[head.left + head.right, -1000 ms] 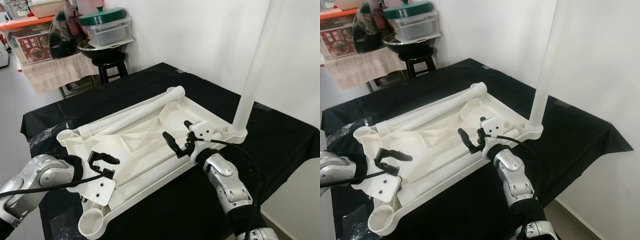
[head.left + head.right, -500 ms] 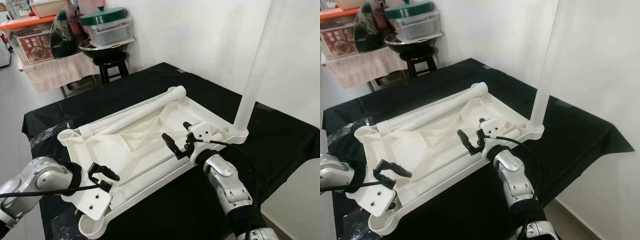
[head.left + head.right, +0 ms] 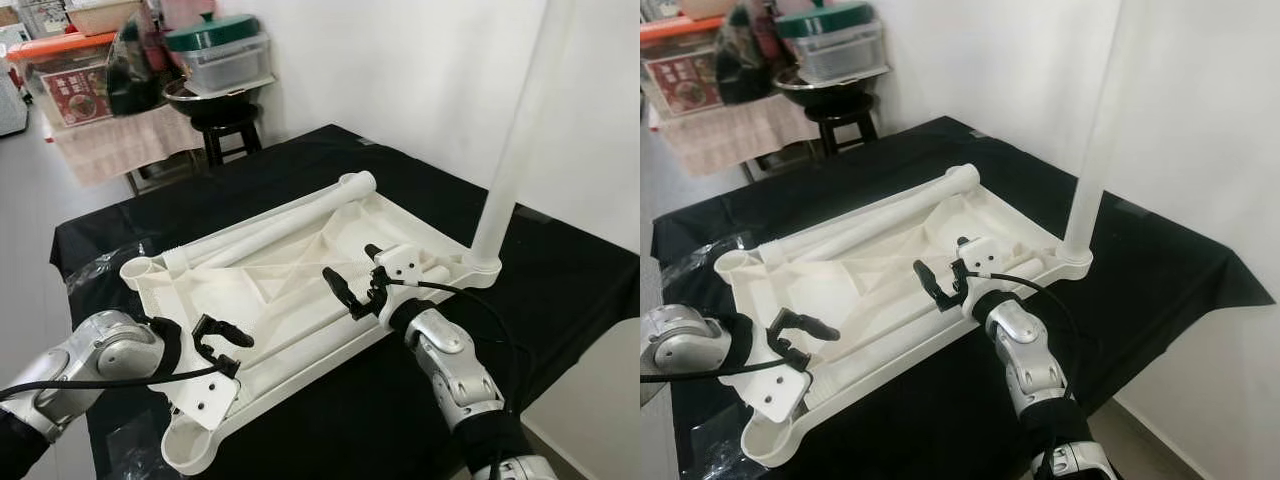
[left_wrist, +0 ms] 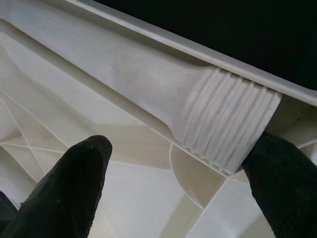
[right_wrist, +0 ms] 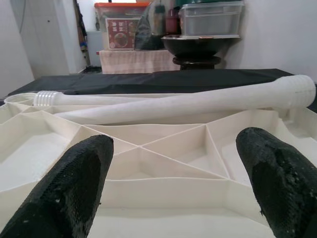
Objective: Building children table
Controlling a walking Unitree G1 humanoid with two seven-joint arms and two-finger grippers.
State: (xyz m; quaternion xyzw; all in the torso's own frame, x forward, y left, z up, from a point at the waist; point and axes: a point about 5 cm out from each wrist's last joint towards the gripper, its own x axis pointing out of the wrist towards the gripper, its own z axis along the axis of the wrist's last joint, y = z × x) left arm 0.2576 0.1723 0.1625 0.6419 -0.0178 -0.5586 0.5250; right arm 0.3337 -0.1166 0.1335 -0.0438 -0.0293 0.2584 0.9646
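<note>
A white plastic table top [image 3: 270, 280] lies upside down on a black-covered table [image 3: 560, 270]. One white leg [image 3: 510, 150] stands upright in its right corner socket. A second leg [image 3: 290, 215] lies along the far edge. A third leg lies inside near the front rim, its threaded end [image 4: 228, 124] between my left fingers [image 4: 74, 188]. My left gripper [image 3: 222, 345] is open over that end, close to the near-left corner socket [image 3: 190, 455]. My right gripper [image 3: 350, 285] is open above the ribbed underside [image 5: 158, 153], holding nothing.
A black stool carrying a bowl and a lidded container [image 3: 215, 60] stands behind the table. Beside it is a shelf with boxes [image 3: 70, 85]. A white wall runs along the right. Crinkled clear plastic [image 3: 95, 275] lies at the table's left edge.
My left gripper dipped toward the near-left corner, then came back slightly right over the lying leg. The right arm has held still. The view shifted a little.
</note>
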